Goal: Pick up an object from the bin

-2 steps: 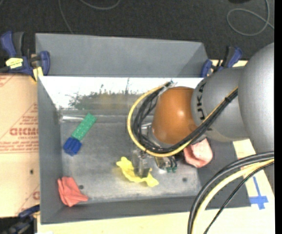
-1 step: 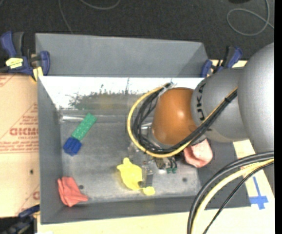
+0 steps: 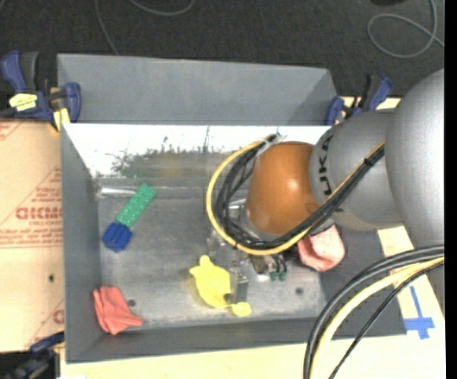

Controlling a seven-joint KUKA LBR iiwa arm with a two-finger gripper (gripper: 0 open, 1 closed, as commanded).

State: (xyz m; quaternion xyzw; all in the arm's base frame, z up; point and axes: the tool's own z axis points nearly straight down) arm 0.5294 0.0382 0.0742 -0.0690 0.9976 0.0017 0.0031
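My gripper (image 3: 240,284) reaches down at the bin's front middle, under the orange cover. Its metal fingers stand right against a yellow rubber duck (image 3: 211,283), which lies on the bin floor just left of them; a small yellow part of the duck (image 3: 241,309) shows below the fingertips. Whether the duck sits between the fingers is hidden. A pink soft lump (image 3: 321,248) lies to the right of the gripper, partly under the arm.
A green and blue ridged cylinder (image 3: 129,218) lies at the left of the bin. A salmon-pink crumpled cloth (image 3: 114,309) sits in the front left corner. The arm with its cables covers the bin's right side.
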